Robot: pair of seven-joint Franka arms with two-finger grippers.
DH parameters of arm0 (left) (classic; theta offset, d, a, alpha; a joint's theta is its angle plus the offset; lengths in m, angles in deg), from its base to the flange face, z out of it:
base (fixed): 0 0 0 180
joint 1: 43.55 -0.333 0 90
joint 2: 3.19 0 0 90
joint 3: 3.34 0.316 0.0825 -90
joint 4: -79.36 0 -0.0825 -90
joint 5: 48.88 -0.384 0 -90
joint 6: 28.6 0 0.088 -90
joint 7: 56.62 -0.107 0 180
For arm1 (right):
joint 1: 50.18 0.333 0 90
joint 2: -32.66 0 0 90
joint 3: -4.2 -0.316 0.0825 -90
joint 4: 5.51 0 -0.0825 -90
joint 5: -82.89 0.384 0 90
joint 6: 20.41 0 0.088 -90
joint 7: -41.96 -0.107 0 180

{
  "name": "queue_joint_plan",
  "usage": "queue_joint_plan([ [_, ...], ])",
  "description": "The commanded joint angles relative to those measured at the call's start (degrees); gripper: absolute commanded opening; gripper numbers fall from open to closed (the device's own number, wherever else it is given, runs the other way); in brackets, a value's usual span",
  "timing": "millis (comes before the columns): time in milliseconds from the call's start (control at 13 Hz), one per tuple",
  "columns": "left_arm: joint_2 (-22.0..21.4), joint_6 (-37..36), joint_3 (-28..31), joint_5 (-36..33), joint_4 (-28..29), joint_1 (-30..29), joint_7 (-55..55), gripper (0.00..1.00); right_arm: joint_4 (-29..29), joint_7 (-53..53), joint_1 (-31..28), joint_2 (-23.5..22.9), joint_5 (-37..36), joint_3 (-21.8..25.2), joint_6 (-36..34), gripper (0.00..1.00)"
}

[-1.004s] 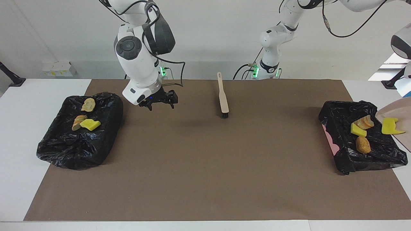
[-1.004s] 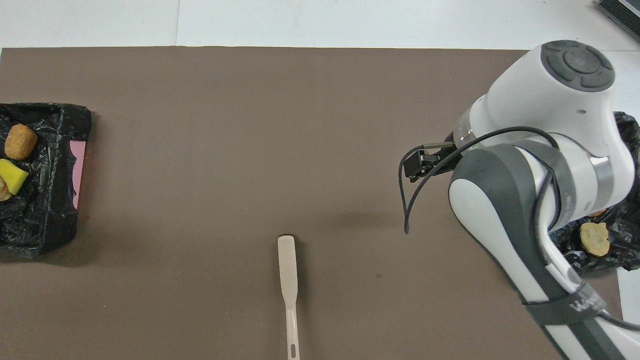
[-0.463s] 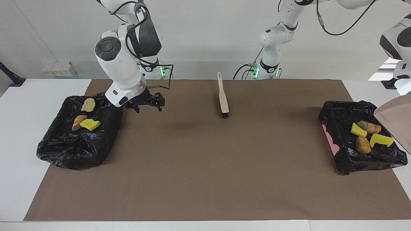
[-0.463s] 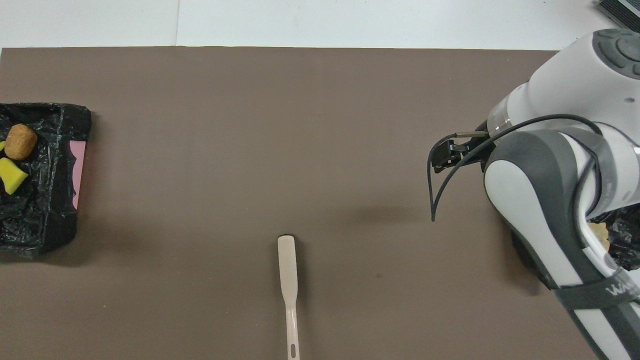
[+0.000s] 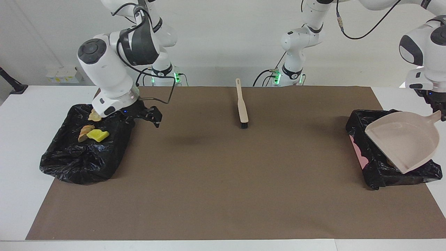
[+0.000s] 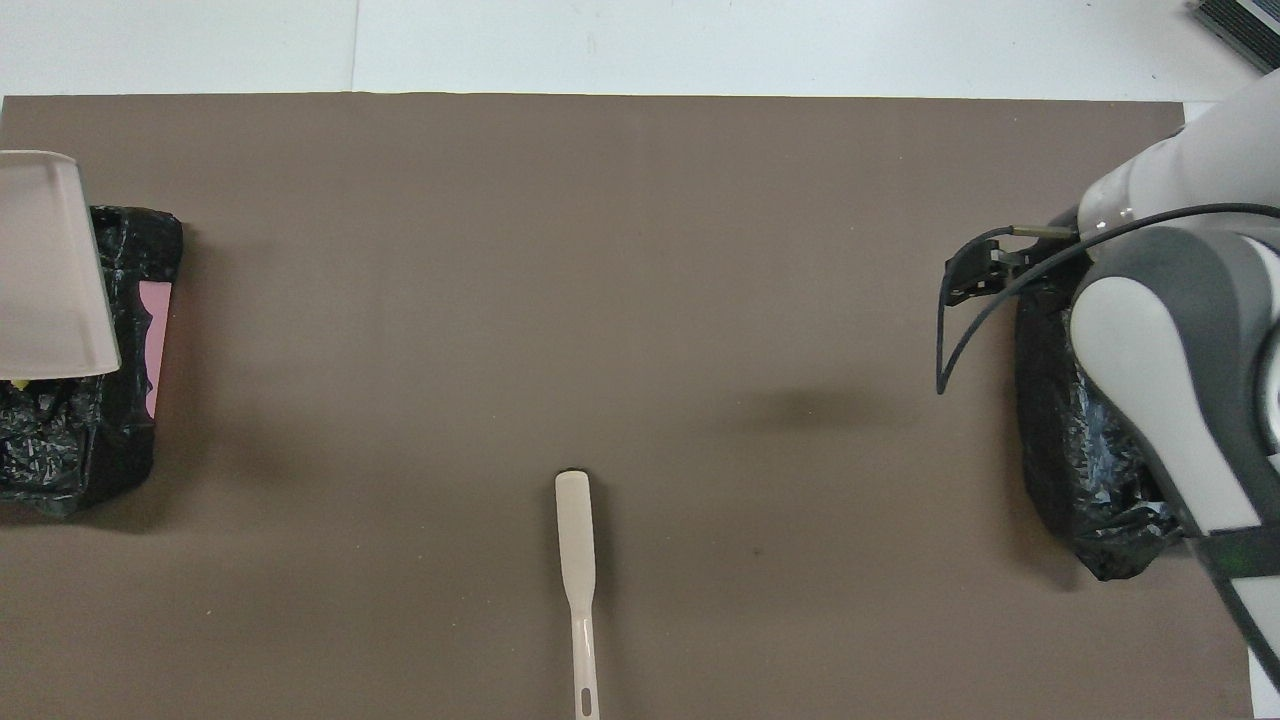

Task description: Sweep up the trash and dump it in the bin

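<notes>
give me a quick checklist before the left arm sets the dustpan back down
1. Grip on the handle: left gripper is shut on the dustpan handle, ok.
2. Dustpan emptied: its inside shows bare, ok.
3. Trash in the bin under it: the pan hangs over the black-lined bin at the left arm's end and covers most of it, cannot tell.
4. Mat swept: no scraps show on the brown mat, ok.
5. Brush out of the way: brush lies mid-mat near the robots, apart from both bins, ok.
6. Right gripper free: open, holding nothing, beside the other black-lined bin, ok.
</notes>
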Motion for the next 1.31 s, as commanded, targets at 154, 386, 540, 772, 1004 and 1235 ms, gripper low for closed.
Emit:
queue_joint_plan([
  [154,1.19,-0.63,0.74,13.3,3.54,5.2,13.33,0.0,0.29,2.81,0.13,6.16,-0.95,3.51,0.67,1.0],
  [386,3.83,-0.55,0.65,17.18,5.03,10.55,28.07,0.0,0.38,2.2,-0.39,7.23,-0.78,3.87,0.15,1.0],
  [540,4.71,-0.9,0.65,20.24,5.21,14.07,38.09,0.0,0.38,2.37,-1.45,8.28,-0.69,4.57,-2.74,1.0],
  [772,4.98,-1.69,0.66,22.11,6.09,19.43,52.7,0.0,-0.15,3.07,-1.63,9.16,-1.13,4.84,-6.18,1.0],
  [1004,5.06,-2.48,0.74,23.69,6.09,25.66,68.59,0.0,-0.41,3.08,-1.71,9.34,-1.13,4.84,-6.28,1.0],
  [1235,5.15,-2.48,0.74,26.93,5.74,31.2,80.74,0.0,-1.73,5.17,-1.63,10.22,-3.93,4.84,-5.58,1.0],
])
